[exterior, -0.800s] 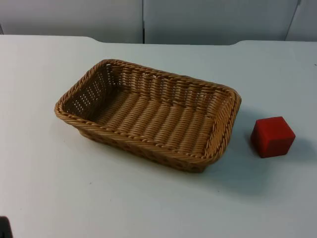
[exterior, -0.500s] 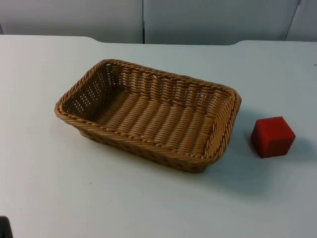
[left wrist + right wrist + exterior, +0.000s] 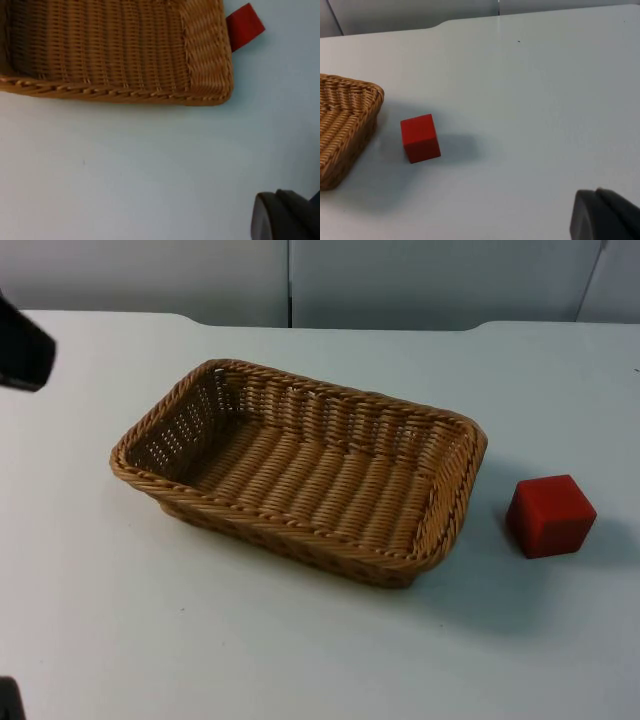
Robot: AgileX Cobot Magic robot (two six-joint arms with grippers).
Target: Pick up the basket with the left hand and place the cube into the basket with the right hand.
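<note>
Across the whole top view the white table (image 3: pixel 300 660) is spreading out, running up to the grey partition wall (image 3: pixel 420 280) along the frame's upper edge. At centre-left of that view the wicker basket (image 3: pixel 300 472) is sitting flat on the table with its open mouth facing up, empty, so its long rim is lying free for a grasp from the side. Right of centre the red cube (image 3: pixel 550 516) is resting on the table just beside the basket's short right-hand wall, apart from it, handy for a short carry over the rim. At the upper left edge of the top view a dark part of the left arm (image 3: pixel 22 345) is showing, well apart from the basket; I judge it is heading for the rim. Both the left gripper and the right gripper are pressed together, empty.
</note>
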